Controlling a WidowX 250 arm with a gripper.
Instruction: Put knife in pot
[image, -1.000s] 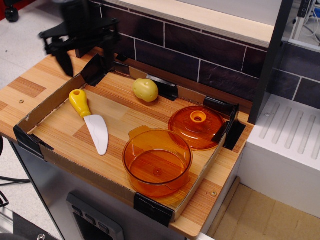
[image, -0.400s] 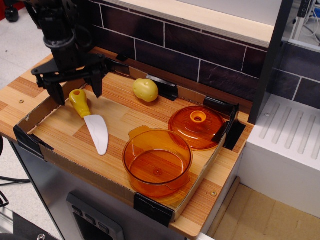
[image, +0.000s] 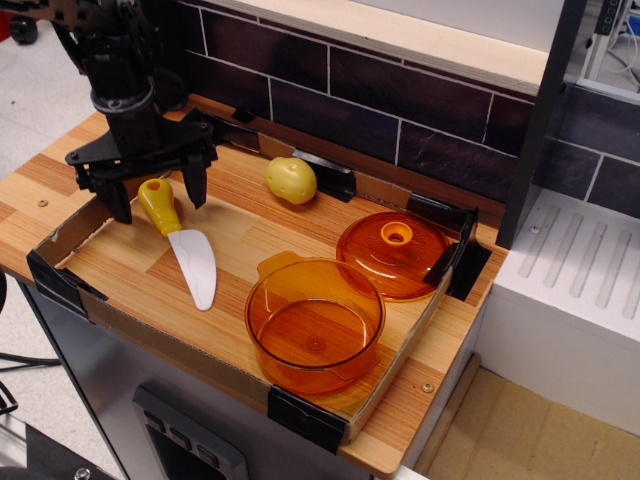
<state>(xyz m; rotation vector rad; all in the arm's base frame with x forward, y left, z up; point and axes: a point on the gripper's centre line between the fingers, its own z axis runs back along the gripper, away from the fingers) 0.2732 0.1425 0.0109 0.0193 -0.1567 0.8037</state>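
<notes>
The wooden worktop carries a cardboard-walled tray, and over its left end the black claw has sunk lower than a moment ago, fingers spread wide on either side of the knife's yellow handle (nothing gripped yet). A grasp looks imminent. The orange pot sits empty at the front edge, the knife lying flat well to its left. The lid and potato rest behind. I can read no labels or writing anywhere.
</notes>
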